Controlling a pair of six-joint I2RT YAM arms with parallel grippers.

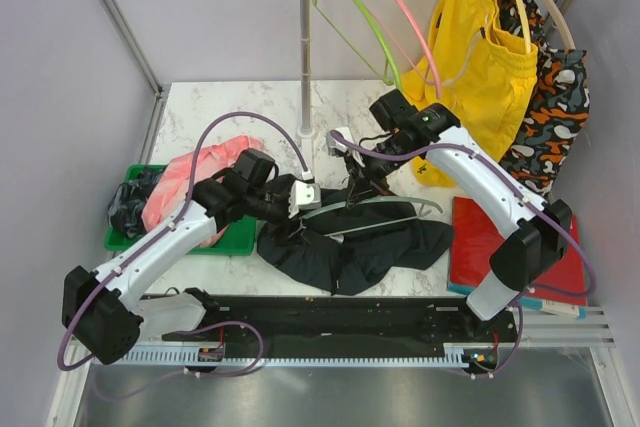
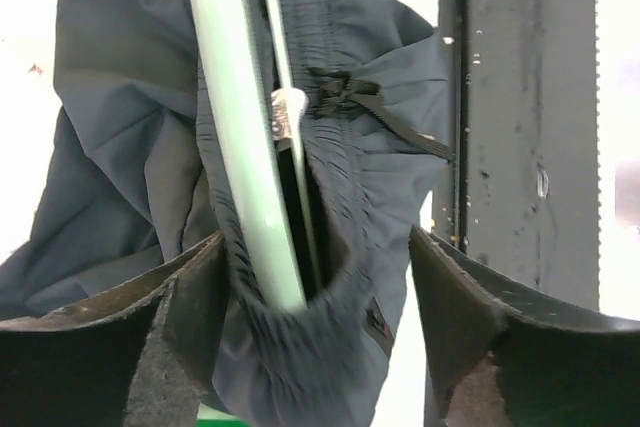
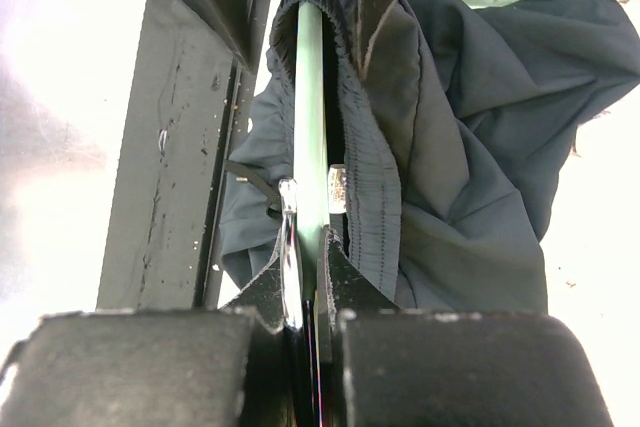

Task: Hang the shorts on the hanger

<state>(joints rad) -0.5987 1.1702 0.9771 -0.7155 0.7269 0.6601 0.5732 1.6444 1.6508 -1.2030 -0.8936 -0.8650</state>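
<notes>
Marble table (image 1: 250,107) bears the shorts (image 1: 350,252), waistband stretched over the hanger (image 2: 240,147) between the fingers of the left gripper (image 2: 315,239), spread wide and empty. The right gripper (image 3: 308,247) is clamped on the hanger bar. Unheld, the elastic could spring off the hanger's tip.

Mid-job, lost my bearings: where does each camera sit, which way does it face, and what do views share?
Top external: above and behind the bases, facing down over the table; both arms show, left gripper and right gripper at the shorts.
Left wrist: on the left arm, facing along its open fingers at the waistband holding the hanger.
Right wrist: on the right arm, facing past its shut fingers, clamped on the hanger.
Shared: both wrist views show hanger, waistband and the black base rail.
</notes>
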